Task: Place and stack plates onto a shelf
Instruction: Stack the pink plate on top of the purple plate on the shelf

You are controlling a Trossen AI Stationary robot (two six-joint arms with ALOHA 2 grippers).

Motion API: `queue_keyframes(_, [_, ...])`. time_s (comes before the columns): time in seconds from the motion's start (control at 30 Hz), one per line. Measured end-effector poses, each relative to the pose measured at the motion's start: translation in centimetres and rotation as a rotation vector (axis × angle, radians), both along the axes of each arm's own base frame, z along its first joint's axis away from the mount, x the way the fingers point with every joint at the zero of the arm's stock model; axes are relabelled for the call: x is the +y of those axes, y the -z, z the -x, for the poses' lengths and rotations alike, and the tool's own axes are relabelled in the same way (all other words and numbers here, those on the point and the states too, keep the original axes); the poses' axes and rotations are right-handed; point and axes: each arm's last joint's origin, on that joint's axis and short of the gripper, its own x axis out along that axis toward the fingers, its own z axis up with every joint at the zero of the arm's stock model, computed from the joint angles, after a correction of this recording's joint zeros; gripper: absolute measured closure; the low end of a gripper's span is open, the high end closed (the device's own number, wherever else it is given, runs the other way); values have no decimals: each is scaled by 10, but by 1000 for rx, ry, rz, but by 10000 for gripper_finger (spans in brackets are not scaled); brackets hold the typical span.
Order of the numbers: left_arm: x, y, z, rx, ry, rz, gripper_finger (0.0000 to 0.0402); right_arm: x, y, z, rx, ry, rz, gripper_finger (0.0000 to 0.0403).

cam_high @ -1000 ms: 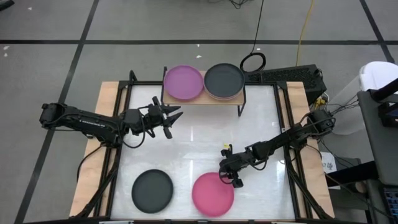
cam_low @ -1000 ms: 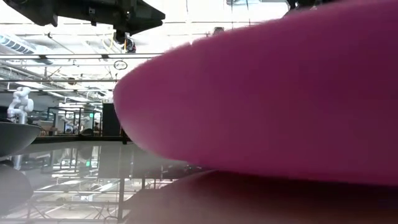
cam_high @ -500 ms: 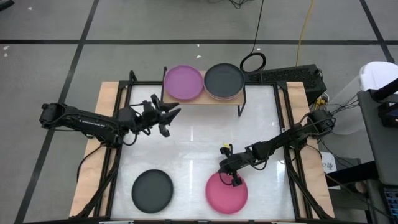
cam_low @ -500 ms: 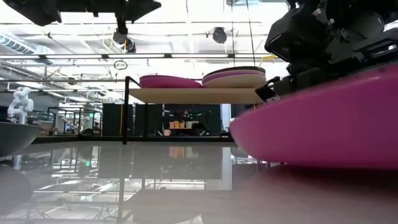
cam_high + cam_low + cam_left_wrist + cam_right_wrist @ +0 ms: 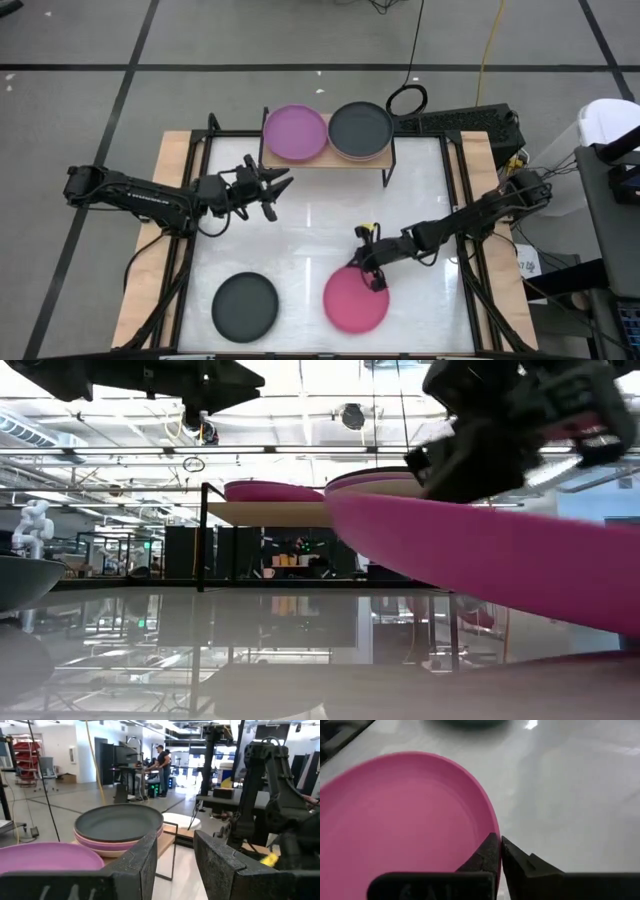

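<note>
High view: right end effector [image 5: 372,279] clamped on the rim of the round hot pink matte plate [image 5: 356,299], which has shifted left and up the white counter [image 5: 310,235] since half a second ago, so it looks picked up and shelf-bound. Black plate [image 5: 245,306] lies untouched. Left end effector [image 5: 272,190] waits near the light-wood shelf [image 5: 325,158], fingers apart.

Low view: pink plate [image 5: 480,550] now tilted, airborne.

Left wrist view: grey plate [image 5: 119,822] tops a stack; purple plate [image 5: 45,857] beside it.

Right wrist view: fingers [image 5: 490,851] pinch the pink rim.
</note>
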Motion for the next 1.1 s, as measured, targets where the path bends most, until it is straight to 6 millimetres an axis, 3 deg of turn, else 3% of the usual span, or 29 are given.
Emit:
queue_keyframes(0.33, [0,-2,0,-20,-2,1,268,-33,-52,-2,-286,146,92,402])
queue_keyframes(0.63, [0,-3,1,-16,-5,-25,268,-75,-83,0,-451,271,129,403])
queue_keyframes(0.8, [0,-11,7,-51,-3,-29,268,-112,-104,1,-627,396,147,403])
queue_keyframes(0.93, [-2,-15,10,-69,4,-38,268,-150,-124,5,-805,462,117,403])
queue_keyframes(1.1, [-5,-17,12,-64,9,-75,268,-201,-152,4,-903,524,55,403])
